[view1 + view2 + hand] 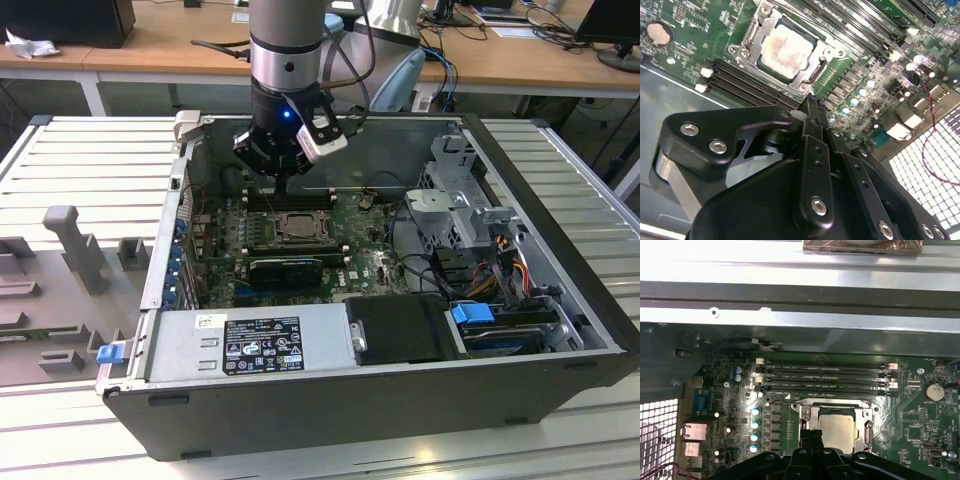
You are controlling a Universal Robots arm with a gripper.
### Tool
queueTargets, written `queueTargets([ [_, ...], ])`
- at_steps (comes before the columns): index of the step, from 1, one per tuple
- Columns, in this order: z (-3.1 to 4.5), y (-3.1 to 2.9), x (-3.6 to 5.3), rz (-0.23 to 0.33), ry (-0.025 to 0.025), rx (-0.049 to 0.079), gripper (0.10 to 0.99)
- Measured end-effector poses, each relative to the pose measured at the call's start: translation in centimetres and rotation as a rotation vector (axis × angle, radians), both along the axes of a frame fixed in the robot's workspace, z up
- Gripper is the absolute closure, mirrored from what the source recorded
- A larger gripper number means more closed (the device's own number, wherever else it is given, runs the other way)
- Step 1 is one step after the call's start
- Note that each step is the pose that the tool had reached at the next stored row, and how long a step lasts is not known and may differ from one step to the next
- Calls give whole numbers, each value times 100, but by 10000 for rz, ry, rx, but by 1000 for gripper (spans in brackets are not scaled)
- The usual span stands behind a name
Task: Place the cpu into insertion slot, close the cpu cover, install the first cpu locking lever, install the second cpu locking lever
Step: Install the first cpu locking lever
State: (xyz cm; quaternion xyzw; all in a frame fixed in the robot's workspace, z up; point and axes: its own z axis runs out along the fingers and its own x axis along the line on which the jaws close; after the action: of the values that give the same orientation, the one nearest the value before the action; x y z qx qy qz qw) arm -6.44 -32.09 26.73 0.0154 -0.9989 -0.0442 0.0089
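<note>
The cpu (837, 430) lies flat in the insertion slot (805, 412) on the green motherboard, its pale metal top (787, 50) showing. The cpu cover (756, 42) is down over it, framing the chip in its window. My gripper (811, 106) hangs just above the board beside one edge of the slot, its black fingers (812, 437) pressed together with nothing between them. In the exterior view the gripper (285, 188) is inside the open computer case, slightly behind the slot (297, 226). I cannot make out how the locking levers stand.
Long memory slots (825, 377) run next to the socket, and a coin battery (934, 391) sits further along. A black module (285, 268), the power supply (250, 345), a drive cage (460, 200) and cables (500, 260) crowd the case. The case wall (800, 295) is close.
</note>
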Motion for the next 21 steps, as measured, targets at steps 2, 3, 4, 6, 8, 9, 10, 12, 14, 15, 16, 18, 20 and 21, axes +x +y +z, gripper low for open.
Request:
queueTargets([
  [2, -1, 0, -24, 0, -10, 3, 980],
  [3, -1, 0, -42, 0, -14, 5, 980],
  [4, -1, 0, -56, 0, -13, 4, 980],
  [6, -1, 0, -68, 1, -14, 5, 980],
  [8, -1, 0, -78, 1, -13, 5, 980],
  [9, -1, 0, -80, 0, -13, 6, 980],
  [10, -1, 0, -86, 1, -14, 9, 980],
  [12, -1, 0, -98, 1, -13, 16, 980],
  [14, -1, 0, -106, 0, -14, 19, 980],
  [15, -1, 0, -110, 0, -13, 20, 980],
  [16, -1, 0, -116, 0, -14, 22, 980],
  [18, -1, 0, -126, 0, -13, 25, 980],
  [20, -1, 0, -140, 0, -13, 26, 980],
  [21, -1, 0, -146, 1, -13, 26, 980],
])
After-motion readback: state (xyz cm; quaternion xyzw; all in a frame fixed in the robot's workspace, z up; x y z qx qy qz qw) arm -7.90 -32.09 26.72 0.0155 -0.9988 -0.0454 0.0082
